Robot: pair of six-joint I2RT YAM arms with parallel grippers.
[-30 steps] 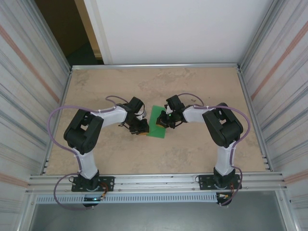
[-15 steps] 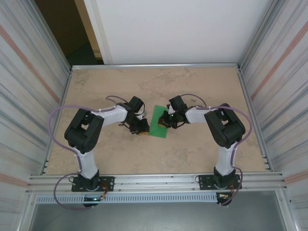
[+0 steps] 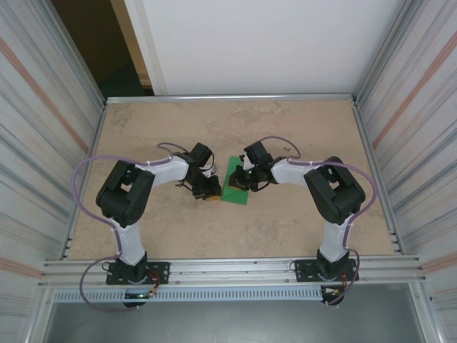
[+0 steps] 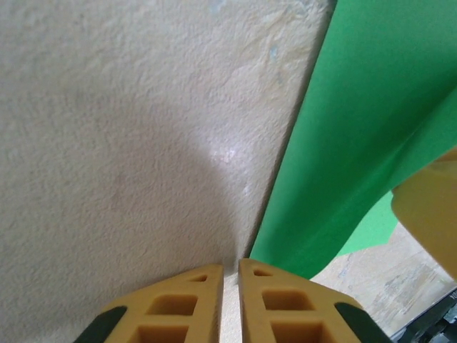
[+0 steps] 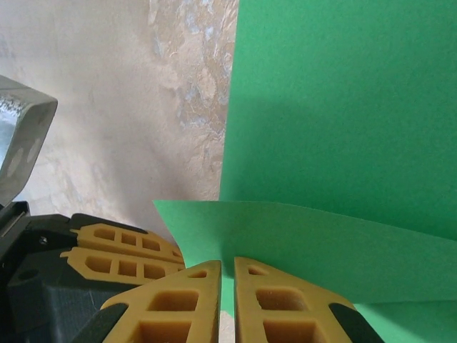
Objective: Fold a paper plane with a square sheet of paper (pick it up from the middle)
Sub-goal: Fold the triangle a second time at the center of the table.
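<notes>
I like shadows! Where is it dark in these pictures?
Left wrist view: a grey shadow lies on the table beside the square sheet of paper; right wrist view: a darker band crosses the green above its lifted flap; top external view: evenly lit.

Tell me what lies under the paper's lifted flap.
The rest of the same green paper, flat on the table. The flap covers whatever lies nearer the right gripper.

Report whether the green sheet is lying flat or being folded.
Partly folded. One edge of the green sheet is lifted and curled over the flat rest, pinched between the right fingers.
</notes>
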